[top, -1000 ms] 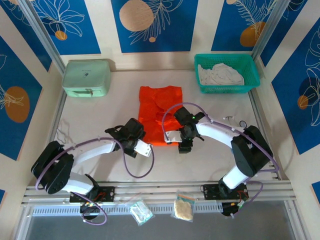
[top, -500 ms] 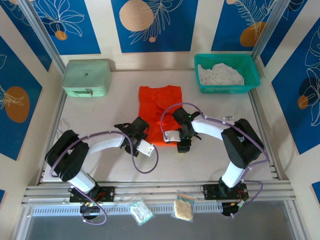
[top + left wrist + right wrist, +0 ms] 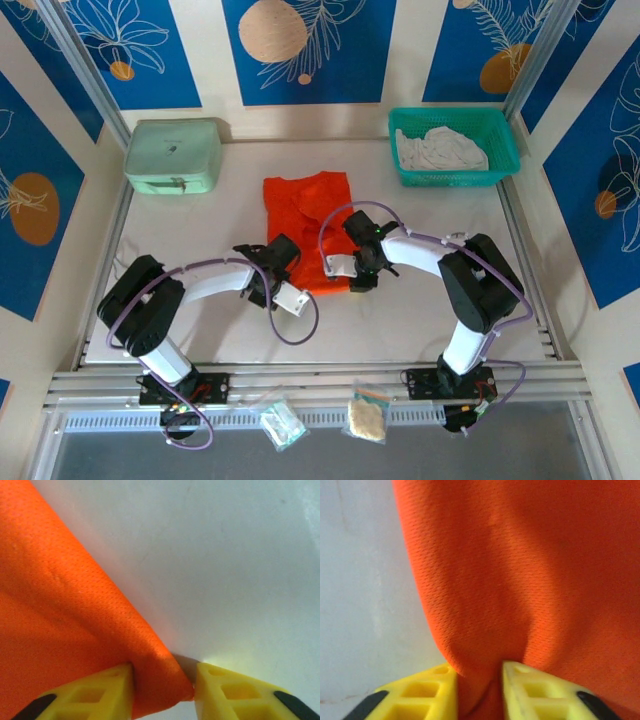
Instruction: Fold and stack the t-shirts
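Bright orange short-sleeved t-shirt lay flat near the middle of the pale surface, a little askew, and both claws were on its near edge! On the left, the left claw sat at the shirt's near left corner. From the left wrist camera its yellow fingers stood narrow, the corner of orange cloth tucked right between them and touching both, with bare surface stretching beyond. That was not yet a grip on the shirt. Over on the right, the right claw was down at the near right part of the hem. Up close its yellow fingers were drawn close together with a bunched fold of the orange knit squeezed between them, fabric rising ahead of the tips. So both sides were closing on cloth.

Further back, a mint-green hard case stood at the far left corner, well apart from the shirt. At the far right a teal plastic mesh basket held a crumpled white t-shirt.
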